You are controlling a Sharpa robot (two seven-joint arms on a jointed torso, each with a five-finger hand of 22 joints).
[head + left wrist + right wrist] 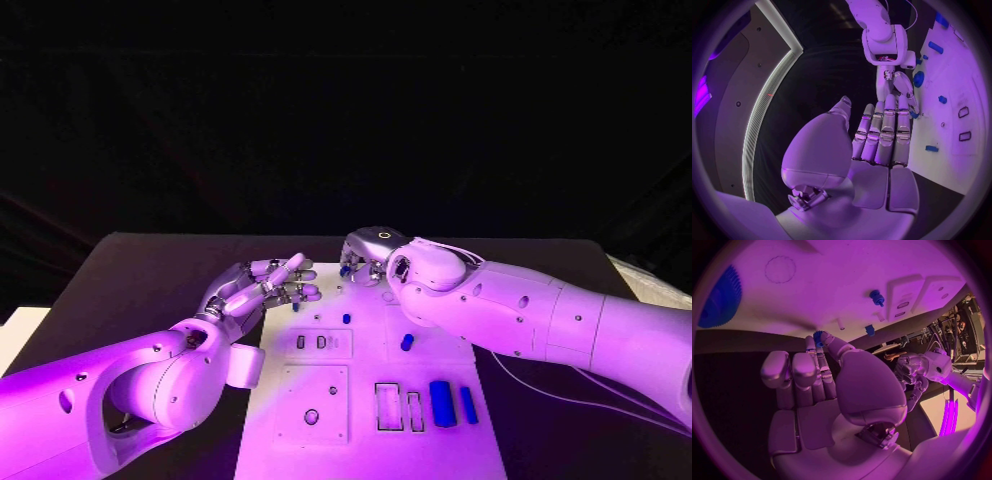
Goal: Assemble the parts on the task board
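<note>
Centrally on the black table [159, 270] lies the white board [368, 400], its long axis running from the robot's side toward the far edge, with bare table strips along both long sides and a wider strip at the left. Both hands work at the board's far end. The left hand [267, 285] hovers over the far left corner with its fingers straight, close together and holding nothing; in the left wrist view the fingers [882, 132] point toward the right hand, well short of its fingertips. The right hand [368, 262] is over the far edge, and in the right wrist view a small blue gear-like part [819, 336] sits at its fingertips, pinched between thumb and finger as far as can be told. In the head view I count five more blue parts on the board: a small peg [346, 318] standing upright, a short piece [407, 342] near the right arm, one by the left fingers, and two bars, a thick one [441, 403] and a thin one [469, 405], lying side by side with their long axes along the board's length. Beside the bars are two empty rectangular slots [400, 408], aligned the same way. A large blue gear [720, 297] rests on the board in the right wrist view. The board's near half holds a plate, the slots and the bars.
</note>
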